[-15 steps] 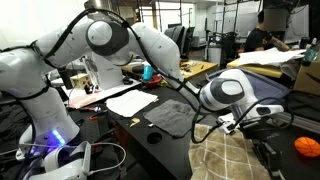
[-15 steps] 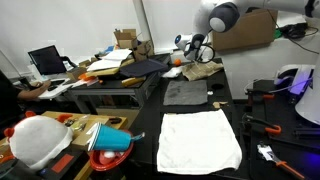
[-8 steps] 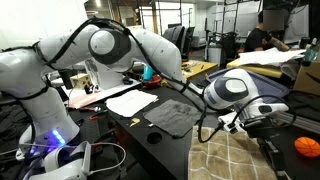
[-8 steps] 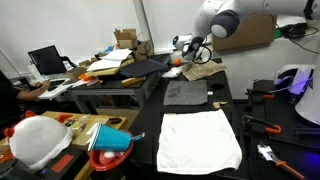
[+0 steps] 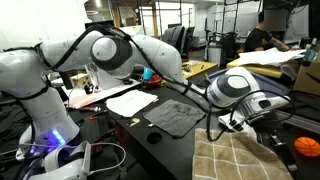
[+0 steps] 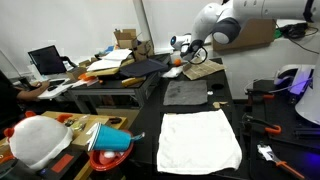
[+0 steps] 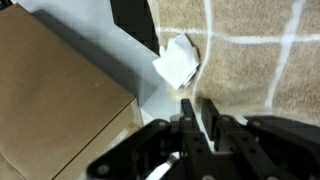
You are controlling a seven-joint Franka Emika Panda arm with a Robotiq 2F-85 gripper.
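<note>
Black fingers point(image 7: 190, 120) of the hand point(image 7: 201, 108) are seen drawn close together in the wrist view, with only a thin slit left between them. Nothing is seen gripped there, and they are not fully closed. The hand is held low over the brown checked towel point(image 7: 255, 50), near that towel's edge. A small white scrap point(image 7: 178, 62) is found just beyond the fingertips, up the wrist view and slightly toward the side of the cardboard point(image 7: 50, 100), lying where the towel meets a pale grey surface point(image 7: 135, 60). The scrap's longer side is set on a slant to the line of the fingers.

In both exterior views the hand point(image 6: 193, 50) is seen at one end of the counter point(image 6: 225, 95), above the towel point(image 5: 235, 160). A dark grey cloth point(image 6: 185, 92) is laid near the towel, and a white cloth point(image 6: 200, 140) lies beyond that, well apart from the hand.
</note>
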